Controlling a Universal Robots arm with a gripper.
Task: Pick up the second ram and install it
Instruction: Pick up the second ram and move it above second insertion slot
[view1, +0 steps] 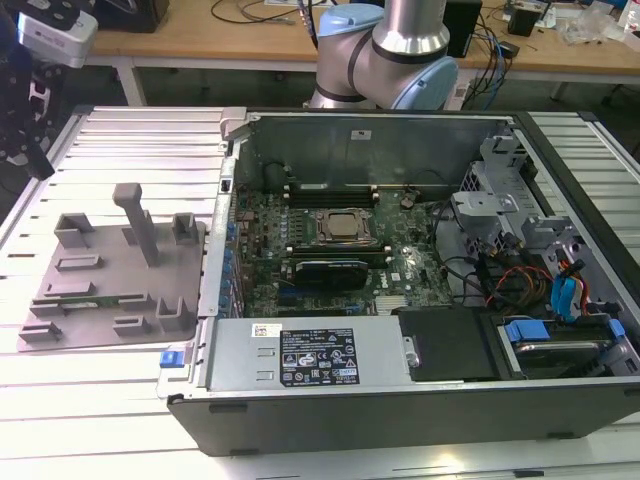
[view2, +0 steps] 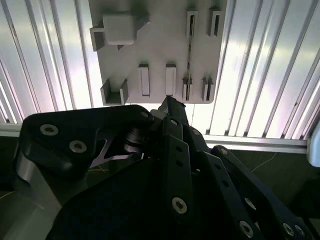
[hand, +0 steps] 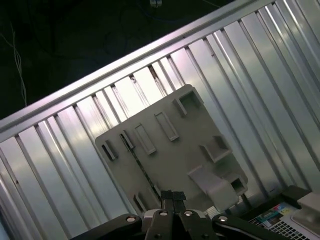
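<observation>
tool (hand: 172, 195), seemingly closed, hovers above second ram (hand: 142, 169).

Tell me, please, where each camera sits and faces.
Exterior view: off the arm, above, looking down on the computer case and holder tray; the arm shows behind the case.
First wrist view: on the arm, looking past the hand at the holder tray.
Second wrist view: likewise, with more of the hand showing.
All three views share the holder tray.

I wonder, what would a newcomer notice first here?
The open computer case, motherboard exposed, dominates the exterior view. On that view's left a grey holder tray lies on the ribbed table with the second ram in it; in the first wrist view the gripper hangs above the tray.
</observation>
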